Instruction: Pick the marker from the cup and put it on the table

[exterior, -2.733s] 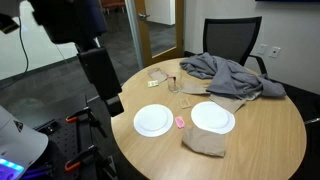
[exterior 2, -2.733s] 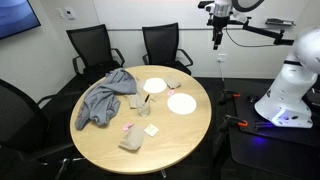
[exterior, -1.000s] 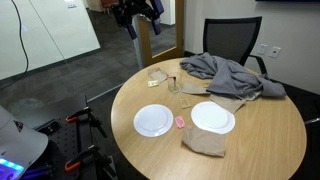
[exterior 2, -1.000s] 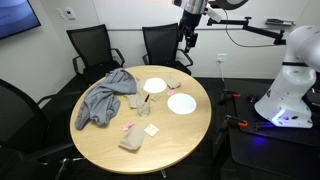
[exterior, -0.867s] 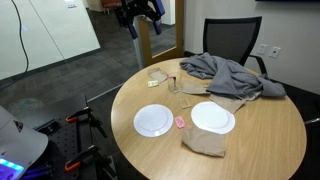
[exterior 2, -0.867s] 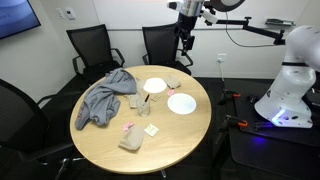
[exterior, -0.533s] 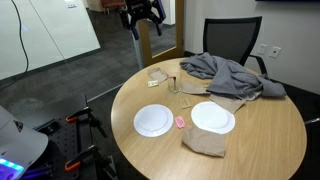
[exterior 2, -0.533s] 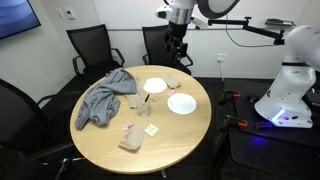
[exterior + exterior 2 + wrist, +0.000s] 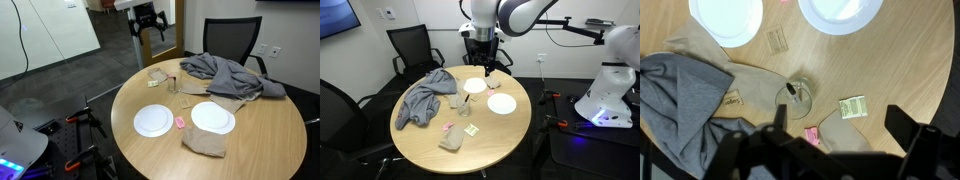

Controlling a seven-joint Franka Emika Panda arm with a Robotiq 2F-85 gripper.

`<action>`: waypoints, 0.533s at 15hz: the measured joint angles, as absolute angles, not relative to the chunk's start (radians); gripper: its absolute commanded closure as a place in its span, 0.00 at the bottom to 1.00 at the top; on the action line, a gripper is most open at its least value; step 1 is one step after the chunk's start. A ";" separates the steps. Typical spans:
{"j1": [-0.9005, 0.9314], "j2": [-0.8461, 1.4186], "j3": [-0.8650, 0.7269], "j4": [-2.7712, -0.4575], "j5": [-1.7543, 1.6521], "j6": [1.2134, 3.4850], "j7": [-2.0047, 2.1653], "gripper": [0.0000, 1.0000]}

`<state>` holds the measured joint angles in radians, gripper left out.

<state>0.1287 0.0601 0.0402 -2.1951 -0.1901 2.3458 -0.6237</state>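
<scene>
Round wooden table below: my gripper hangs wide open, empty, above the clear glass cup, to take its thin dark marker.

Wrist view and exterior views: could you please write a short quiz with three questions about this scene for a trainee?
1. True or false: the marker lies flat on the table.
2. How many white plates are on the table? A) one B) two C) three
3. Are the jaws of the gripper open or shut?

Key:
1. False. It stands in the cup.
2. B
3. Open, and holding nothing.
</scene>
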 measured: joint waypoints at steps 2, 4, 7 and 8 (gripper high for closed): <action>0.128 0.124 0.049 -2.155 -0.228 2.346 -0.624 0.00; 0.128 0.185 0.053 -2.114 -0.263 2.349 -0.623 0.00; 0.125 0.268 0.053 -2.055 -0.296 2.351 -0.622 0.00; 0.123 0.291 0.053 -2.039 -0.303 2.351 -0.622 0.00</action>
